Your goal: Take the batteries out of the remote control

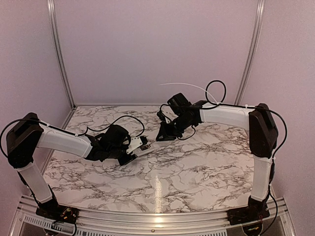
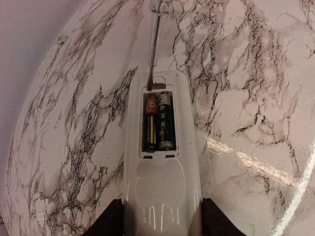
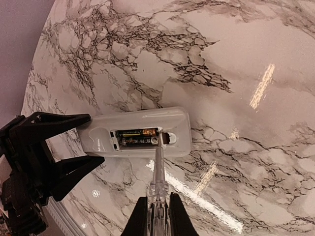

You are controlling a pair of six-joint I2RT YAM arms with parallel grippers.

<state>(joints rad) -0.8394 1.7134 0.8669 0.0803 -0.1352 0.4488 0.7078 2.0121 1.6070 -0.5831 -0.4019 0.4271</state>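
Left wrist, remote control (image 2: pixel 162 191) edges clamped, tool (image 2: pixel 153 49) tip beside batteries (image 2: pixel 159 123)

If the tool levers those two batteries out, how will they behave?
Probably snug at first: the batteries lie side by side, filling the recess of the remote. Being round cylinders, they will likely roll once loose on the glossy table. The thin tool tip may skid off their smooth casings.
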